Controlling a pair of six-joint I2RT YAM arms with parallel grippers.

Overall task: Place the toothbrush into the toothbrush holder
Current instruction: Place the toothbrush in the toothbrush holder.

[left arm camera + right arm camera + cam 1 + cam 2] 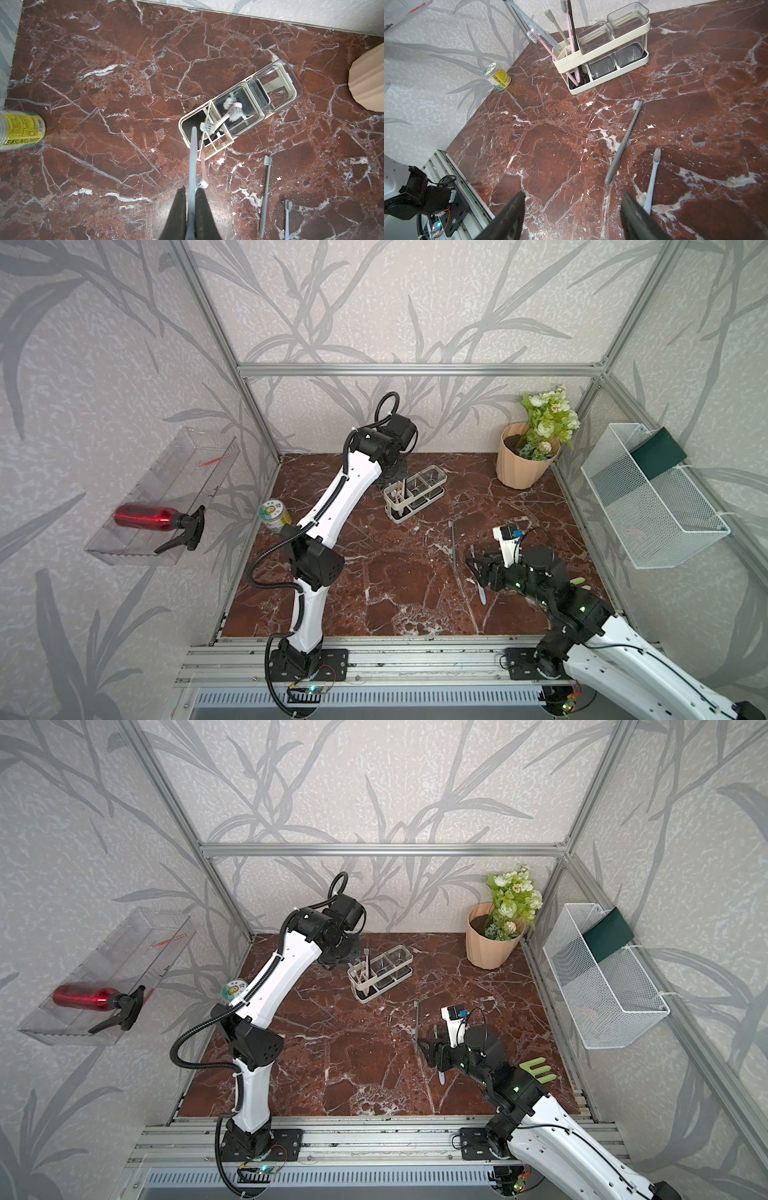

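Left tool (190,190) is clamping the toothbrush (192,155) by its upper end. The handle is running straight away from the jaws and slanting down, its far tip meeting the open end compartment of the holder (591,54) beside the pink brushes (225,119); whether it is past the rim I cannot tell. Right tool (573,195) is hovering spread and empty over the counter (550,155), well off, so lowering and releasing is looking like the left arm's job.

A grey-blue toothbrush (192,158) hangs tilted, handle end down, its tip at the mouth of the open end compartment of the holder (612,44), an upright white-framed caddy with two clear cups.
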